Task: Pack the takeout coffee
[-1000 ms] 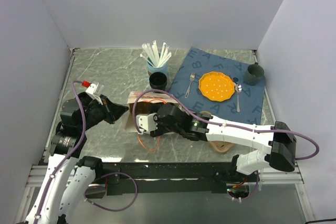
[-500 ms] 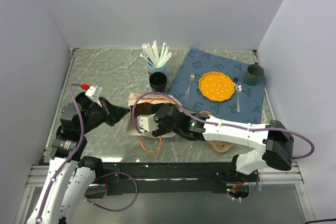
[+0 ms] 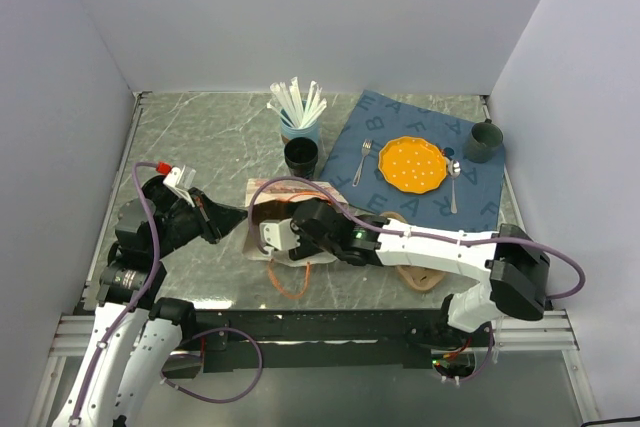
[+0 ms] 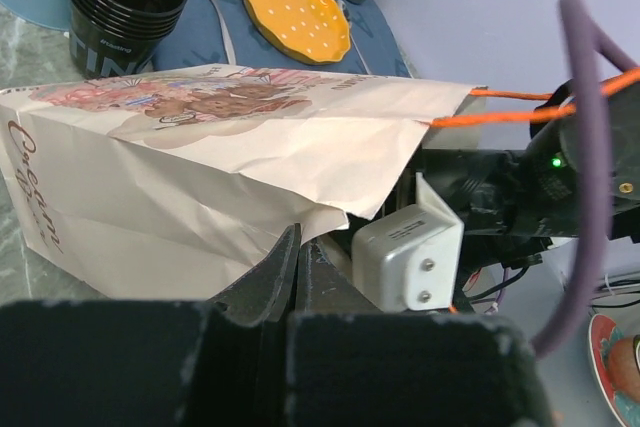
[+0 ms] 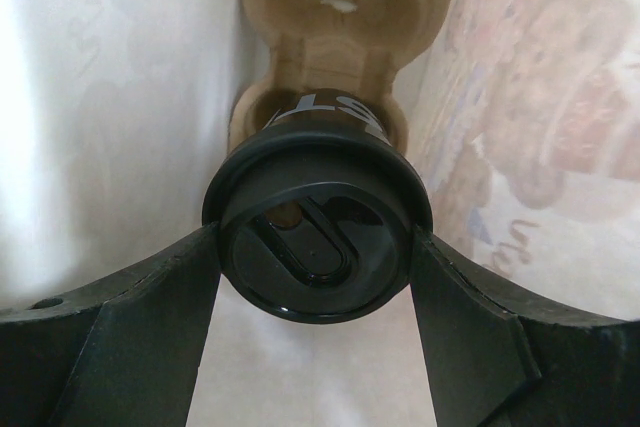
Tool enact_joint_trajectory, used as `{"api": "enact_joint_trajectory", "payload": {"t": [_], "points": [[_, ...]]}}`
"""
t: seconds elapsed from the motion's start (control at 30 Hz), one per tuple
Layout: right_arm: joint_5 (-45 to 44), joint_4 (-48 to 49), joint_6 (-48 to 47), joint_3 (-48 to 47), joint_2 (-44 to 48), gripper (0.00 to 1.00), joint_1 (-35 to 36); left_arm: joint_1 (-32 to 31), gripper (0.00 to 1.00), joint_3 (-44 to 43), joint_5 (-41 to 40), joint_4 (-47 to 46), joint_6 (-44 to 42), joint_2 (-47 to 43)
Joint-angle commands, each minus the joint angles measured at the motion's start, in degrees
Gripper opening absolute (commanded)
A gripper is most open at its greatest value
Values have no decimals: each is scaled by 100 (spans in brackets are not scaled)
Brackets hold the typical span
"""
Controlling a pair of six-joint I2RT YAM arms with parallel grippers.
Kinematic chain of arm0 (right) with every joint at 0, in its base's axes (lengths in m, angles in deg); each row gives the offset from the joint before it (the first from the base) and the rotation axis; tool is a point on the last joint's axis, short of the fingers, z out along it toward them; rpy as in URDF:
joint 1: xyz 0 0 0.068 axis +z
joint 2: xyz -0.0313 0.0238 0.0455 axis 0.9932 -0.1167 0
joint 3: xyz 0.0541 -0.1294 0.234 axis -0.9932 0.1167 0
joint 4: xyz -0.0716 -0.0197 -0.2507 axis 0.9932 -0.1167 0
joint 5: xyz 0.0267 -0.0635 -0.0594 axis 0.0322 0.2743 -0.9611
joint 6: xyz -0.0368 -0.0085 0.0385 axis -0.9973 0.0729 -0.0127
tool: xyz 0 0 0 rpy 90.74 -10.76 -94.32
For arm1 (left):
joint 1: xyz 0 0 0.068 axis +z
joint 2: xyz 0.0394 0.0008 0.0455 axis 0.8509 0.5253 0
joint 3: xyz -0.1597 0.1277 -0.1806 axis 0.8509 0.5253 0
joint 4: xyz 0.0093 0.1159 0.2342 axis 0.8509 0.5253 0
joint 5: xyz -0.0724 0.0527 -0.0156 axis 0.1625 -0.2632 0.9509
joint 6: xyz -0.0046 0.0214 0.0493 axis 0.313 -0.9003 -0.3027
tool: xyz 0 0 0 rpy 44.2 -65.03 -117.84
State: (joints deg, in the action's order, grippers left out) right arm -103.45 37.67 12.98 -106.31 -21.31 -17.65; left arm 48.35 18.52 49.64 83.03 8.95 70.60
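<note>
The takeout coffee (image 5: 318,237), a black cup with a black lid, sits inside a paper bag (image 3: 258,197) standing upright. My right gripper (image 5: 316,252) is shut on it, one finger (image 5: 150,317) against each side of the lid. Beyond the cup, a brown cardboard carrier (image 5: 340,7) lies in the bag. From above, my right gripper (image 3: 296,231) is reaching into the bag's mouth and the cup is hidden. My left gripper (image 4: 297,239) is shut on the bag's (image 4: 200,157) lip at the mouth's left edge (image 3: 243,215).
A lidless black cup (image 3: 301,155) and a light-blue straw cup (image 3: 299,119) stand behind the bag. On the blue mat (image 3: 400,117) are an orange plate (image 3: 412,165), fork (image 3: 361,162), spoon (image 3: 453,182) and grey-green mug (image 3: 485,141). Orange bag handles (image 3: 288,282) trail toward the near edge.
My right arm has pushed leftward, carrying the cup deeper into the bag. My left gripper has stayed almost still with the bag's lip.
</note>
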Motion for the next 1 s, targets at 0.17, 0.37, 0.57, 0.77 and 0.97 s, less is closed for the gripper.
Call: {"api": "enact_joint_trajectory", "payload": {"t": [0.17,0.37,0.57,0.77,0.97], "points": [[-247,247,84,-221,-267,45,-149,-6,1,-194,193,-75,-55,-37],[-378,414,251,-160,-258,45,-166,-6,1,-229,201,22,-82,-28],[-335,660,410,-151,-329,45,-237,-6,1,-229,245,-22,-81,7],[-458,801,409,-81,-417,45,-298,-6,1,-247,254,-74,-46,42],[-581,1065,559,-45,-540,45,-360,-6,1,-264,254,-39,85,24]]}}
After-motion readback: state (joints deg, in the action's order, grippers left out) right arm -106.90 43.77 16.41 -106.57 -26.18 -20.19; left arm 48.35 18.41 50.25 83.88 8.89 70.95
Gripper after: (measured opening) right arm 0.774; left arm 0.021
